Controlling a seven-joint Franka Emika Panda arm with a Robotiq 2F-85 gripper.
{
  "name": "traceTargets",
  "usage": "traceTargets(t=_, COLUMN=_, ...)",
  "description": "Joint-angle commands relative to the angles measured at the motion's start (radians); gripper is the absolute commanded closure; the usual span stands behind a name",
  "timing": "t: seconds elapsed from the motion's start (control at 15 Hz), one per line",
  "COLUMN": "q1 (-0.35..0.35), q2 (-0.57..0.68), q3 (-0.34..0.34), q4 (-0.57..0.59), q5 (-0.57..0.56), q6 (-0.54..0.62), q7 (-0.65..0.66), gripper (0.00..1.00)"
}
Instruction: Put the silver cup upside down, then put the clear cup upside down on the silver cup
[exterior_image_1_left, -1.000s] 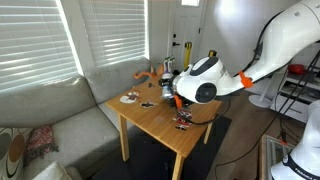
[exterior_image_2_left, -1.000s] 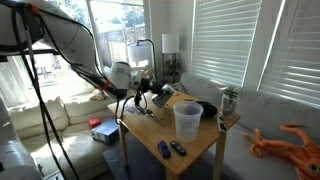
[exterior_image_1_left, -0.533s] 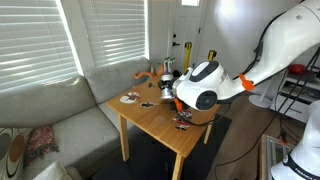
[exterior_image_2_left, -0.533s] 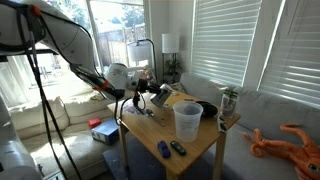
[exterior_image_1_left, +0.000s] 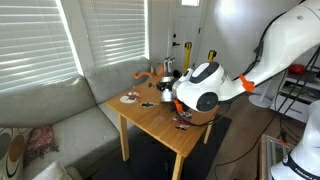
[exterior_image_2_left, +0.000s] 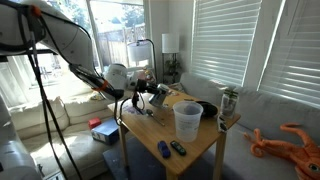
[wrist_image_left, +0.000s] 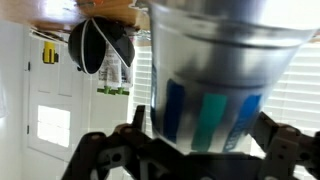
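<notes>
The gripper (exterior_image_2_left: 152, 95) is open around the silver cup (wrist_image_left: 215, 50) and has dipped a little by a table (exterior_image_2_left: 205, 152) corner. The flip looks under way. The clear cup (exterior_image_2_left: 186, 120) waits mid-table.

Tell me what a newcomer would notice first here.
The silver cup fills the wrist view, between the open fingers. In an exterior view, the bulky white arm looms over the wooden table. The clear cup stands upright on that table.
</notes>
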Motion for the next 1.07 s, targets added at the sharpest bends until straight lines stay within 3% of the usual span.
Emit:
traceTargets(t=0.0, q1=-0.023, q2=-0.016, q3=0.022, q4=-0.019, q5=0.021, q6=0.023, q7=-0.002, gripper=0.0)
traceTargets(t=0.33, q1=-0.036, q2=-0.053, q3=0.014, q4=-0.024, q5=0.229, q6=0.145, q7=-0.118, gripper=0.0)
traceTargets(t=0.8, q1=-0.073, q2=-0.162, q3=-0.02, q4=-0.04, q5=0.737, q6=0.294, q7=-0.468, gripper=0.0)
traceTargets(t=1.0, q1=-0.08, q2=-0.228, q3=-0.044, q4=-0.04, q5=0.968, q6=0.296, q7=-0.637, gripper=0.0)
